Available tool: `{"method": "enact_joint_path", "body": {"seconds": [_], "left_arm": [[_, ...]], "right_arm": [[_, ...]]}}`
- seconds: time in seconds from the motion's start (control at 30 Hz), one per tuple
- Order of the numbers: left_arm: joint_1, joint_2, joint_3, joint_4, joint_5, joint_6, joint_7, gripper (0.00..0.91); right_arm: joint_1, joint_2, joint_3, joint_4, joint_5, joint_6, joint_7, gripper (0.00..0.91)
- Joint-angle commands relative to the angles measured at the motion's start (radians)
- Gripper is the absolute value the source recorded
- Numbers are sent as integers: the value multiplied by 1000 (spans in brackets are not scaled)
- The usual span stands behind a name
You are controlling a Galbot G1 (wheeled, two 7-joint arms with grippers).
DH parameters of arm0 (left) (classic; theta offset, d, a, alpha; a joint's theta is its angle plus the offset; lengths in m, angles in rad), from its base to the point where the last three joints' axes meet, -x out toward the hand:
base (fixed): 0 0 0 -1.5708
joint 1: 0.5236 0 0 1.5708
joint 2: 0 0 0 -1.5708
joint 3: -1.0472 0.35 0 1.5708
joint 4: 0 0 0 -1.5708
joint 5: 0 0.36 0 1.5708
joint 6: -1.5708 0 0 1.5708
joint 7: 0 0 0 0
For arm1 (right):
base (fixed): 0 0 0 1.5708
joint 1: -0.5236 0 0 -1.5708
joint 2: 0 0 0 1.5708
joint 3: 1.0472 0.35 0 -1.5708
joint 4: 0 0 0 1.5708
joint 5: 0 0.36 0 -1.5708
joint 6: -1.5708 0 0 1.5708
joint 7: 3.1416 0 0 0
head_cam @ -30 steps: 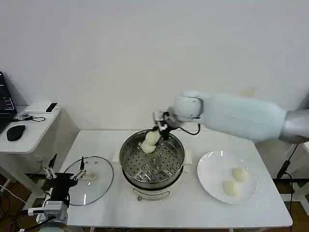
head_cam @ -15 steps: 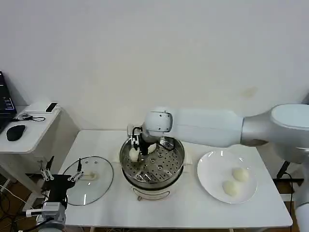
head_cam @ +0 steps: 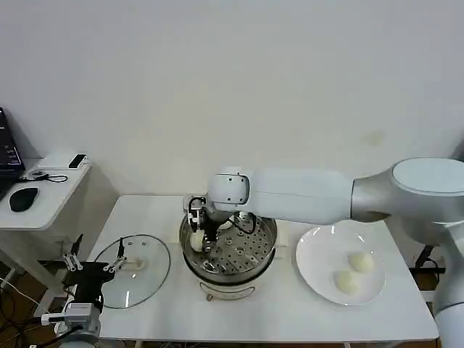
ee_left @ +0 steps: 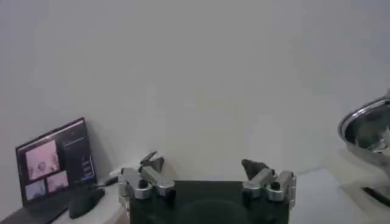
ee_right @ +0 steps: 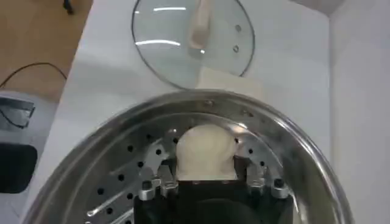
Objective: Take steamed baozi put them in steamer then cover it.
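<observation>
The steel steamer (head_cam: 268,233) stands mid-table in the head view. My right gripper (head_cam: 201,233) reaches down inside its left side, opening around a steamed baozi (head_cam: 196,238) low over the perforated tray. The right wrist view shows that baozi (ee_right: 205,151) between the fingers of the right gripper (ee_right: 205,164), inside the steamer (ee_right: 292,149). Two more baozi (head_cam: 361,262) (head_cam: 348,282) lie on the white plate (head_cam: 313,250). The glass cover (head_cam: 138,270) lies flat to the steamer's left, and its handle shows on the cover (ee_right: 192,42). My left gripper (head_cam: 93,266) waits open near the cover.
A side desk (head_cam: 43,199) with a mouse stands at the far left. In the left wrist view the left gripper (ee_left: 203,164) hangs open over nothing, with a laptop (ee_left: 55,165) to one side and the steamer's rim (ee_left: 365,125) at the edge.
My right gripper carried the baozi from the steamer's back rim across to its left side and lower into the pot. The left arm stayed put.
</observation>
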Motion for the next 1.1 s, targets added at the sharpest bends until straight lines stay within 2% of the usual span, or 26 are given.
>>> {"method": "enact_joint_path", "body": {"seconds": [0.03, 0.23, 0.4, 0.6, 0.77, 0.83, 1.0, 1.1], "left_arm": [[1, 1, 0, -2, 1, 1, 0, 907], [2, 1, 2, -2, 1, 1, 0, 907], [-3, 0, 15, -3, 4, 2, 0, 907], [-12, 5, 29, -8, 4, 8, 2, 907], [-12, 9, 44, -9, 9, 9, 3, 907], [-12, 8, 48, -8, 10, 9, 3, 907], [-9, 7, 57, -7, 15, 8, 3, 907], [-9, 3, 59, -3, 15, 7, 3, 907]], "right_arm": [[2, 4, -2, 6, 7, -13, 6, 907], [57, -56, 7, 52, -7, 0, -4, 907], [136, -180, 2, 142, -20, 27, -26, 907], [198, -412, -6, 257, -150, 117, -91, 907], [231, -564, -9, 304, -234, 186, -166, 907], [228, -647, 6, 316, -309, 228, -206, 907], [199, -819, 9, 345, -420, 320, -280, 907], [159, -905, 2, 367, -532, 375, -298, 907]]}}
